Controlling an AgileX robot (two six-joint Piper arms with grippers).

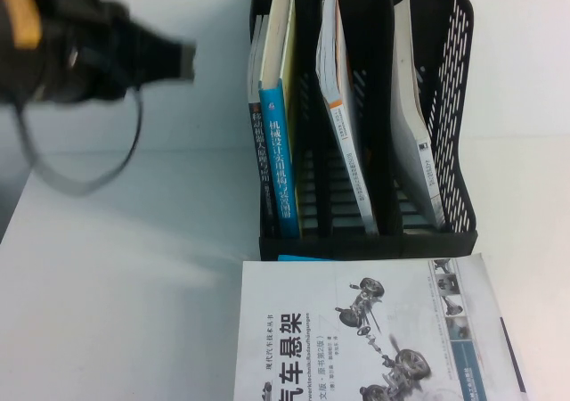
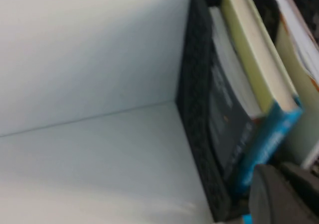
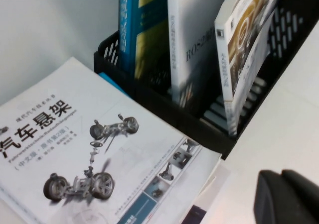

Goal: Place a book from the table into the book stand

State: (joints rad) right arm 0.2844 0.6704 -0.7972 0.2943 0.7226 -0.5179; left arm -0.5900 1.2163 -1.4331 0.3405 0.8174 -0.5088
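The book [image 1: 283, 134], pale yellow-green with a blue spine, stands upright in the left slot of the black book stand [image 1: 454, 53]. It also shows in the left wrist view [image 2: 259, 64] and in the right wrist view [image 3: 128, 25]. My left gripper [image 1: 183, 62] hangs above the white table [image 1: 125, 276], to the left of the stand and apart from it; its fingers [image 2: 279, 194] look shut and empty. My right gripper [image 3: 284, 199] is out of the high view; it hovers over bare table near the stand's right end, shut and empty.
A white-grey book with car-suspension pictures [image 1: 374, 330] lies flat in front of the stand. A dark book [image 1: 260, 143] shares the left slot. White-spined books lean in the middle slot [image 1: 343, 125] and the right slot [image 1: 417, 125]. A wall stands behind.
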